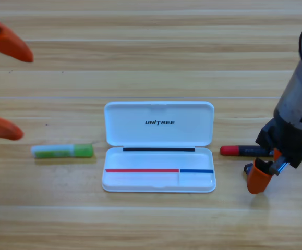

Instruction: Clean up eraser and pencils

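Right gripper (263,174) low at right of frame beside red-and-black stick pencil (242,151), jaw state unclear; green pencil (62,151) left of open white plastic case (159,130). Best squared across barrel first. Left gripper (4,83) spread wide, upper left.

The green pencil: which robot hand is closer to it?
Left. The left gripper moves open at the picture's left edge, above the green pencil. The right gripper is far across the case.
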### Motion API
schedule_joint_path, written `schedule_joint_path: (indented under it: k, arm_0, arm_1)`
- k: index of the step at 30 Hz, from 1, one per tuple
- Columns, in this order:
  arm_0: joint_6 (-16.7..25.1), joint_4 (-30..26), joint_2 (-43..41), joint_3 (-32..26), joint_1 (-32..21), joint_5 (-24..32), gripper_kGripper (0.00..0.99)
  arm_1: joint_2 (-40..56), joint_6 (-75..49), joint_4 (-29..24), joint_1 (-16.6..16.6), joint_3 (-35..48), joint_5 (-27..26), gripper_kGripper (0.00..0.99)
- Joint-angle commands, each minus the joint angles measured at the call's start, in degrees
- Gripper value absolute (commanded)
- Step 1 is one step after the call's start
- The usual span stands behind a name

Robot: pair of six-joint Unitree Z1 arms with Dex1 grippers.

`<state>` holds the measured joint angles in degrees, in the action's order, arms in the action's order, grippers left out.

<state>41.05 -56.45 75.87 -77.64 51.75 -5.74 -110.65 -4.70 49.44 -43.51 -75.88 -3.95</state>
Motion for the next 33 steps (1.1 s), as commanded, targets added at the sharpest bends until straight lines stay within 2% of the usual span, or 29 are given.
schedule_joint_path:
  k: [1,3,9,15,23,25,27,28,29,32,33]
  arm_0:
    - [2.5,-2.3,1.6,0.1,-0.2,-4.3,0.990]
    - [3.2,-2.3,2.5,0.1,-0.8,-6.0,0.989]
    - [6.6,-2.3,6.3,0.3,-5.6,-6.0,0.989]
    - [9.7,-2.4,12.4,0.2,-10.9,-5.1,0.989]
    - [11.7,-2.4,19.3,-2.3,-16.9,-2.7,0.990]
    - [12.2,-2.3,21.1,-3.0,-18.6,-2.0,0.990]
    - [12.8,-2.3,22.7,-3.7,-20.1,-1.5,0.990]
    - [13.2,-2.3,23.6,-3.9,-20.7,-1.3,0.990]
    - [13.5,-2.3,24.5,-4.2,-21.2,-1.0,0.990]
    - [14.0,-2.2,27.0,-4.9,-22.3,-0.9,0.990]
    - [14.1,-2.1,27.8,-5.1,-22.6,-0.7,0.990]
  arm_1:
    - [-6.2,0.6,-1.5,1.5,-1.4,1.6,0.893]
    - [-6.6,0.6,-2.0,1.5,-1.6,2.0,0.893]
    - [-8.4,0.6,-2.7,1.5,-2.2,2.6,0.893]
    - [-9.9,0.6,-3.1,1.5,-2.4,4.0,0.825]
    - [-12.2,0.7,-3.7,1.5,-3.1,4.9,0.808]
    - [-12.6,0.7,-3.9,1.5,-3.2,4.8,0.736]
    - [-12.9,0.7,-3.9,1.5,-3.2,4.6,0.727]
    - [-13.0,0.7,-3.9,1.5,-3.2,4.6,0.690]
    - [-13.1,0.7,-3.9,1.5,-3.2,4.6,0.609]
    - [-13.5,0.6,-3.9,1.5,-3.2,4.6,0.463]
    - [-13.6,0.5,-3.9,1.5,-3.2,4.5,0.383]
